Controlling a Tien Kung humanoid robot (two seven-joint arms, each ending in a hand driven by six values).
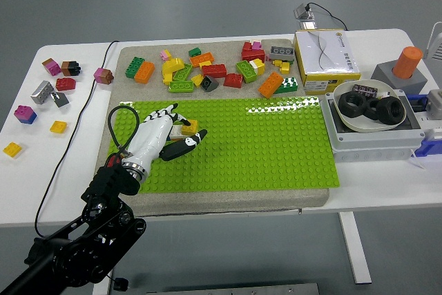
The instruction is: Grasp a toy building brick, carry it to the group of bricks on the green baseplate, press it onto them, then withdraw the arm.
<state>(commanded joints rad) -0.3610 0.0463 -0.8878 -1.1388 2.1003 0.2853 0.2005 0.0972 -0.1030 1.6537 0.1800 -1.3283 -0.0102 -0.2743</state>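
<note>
My left hand (178,131), white with black fingertips, rests on the left part of the green baseplate (276,143). Its fingers and thumb are open on either side of a small yellow brick (188,128) that sits on the plate's studs. The thumb lies just in front of the brick, and the other fingers reach it from the left and behind. The palm hides whatever lies under the hand. A pile of loose bricks (214,70) in several colours lies on the grey mat behind the plate. The right arm is out of the picture.
More loose bricks (41,94) lie scattered on the white table at the far left. A black cable (83,108) runs past them. At the right stand a yellow box (324,53), a white bowl (345,119) of black toy tyres on a grey case, and an orange cylinder (407,62).
</note>
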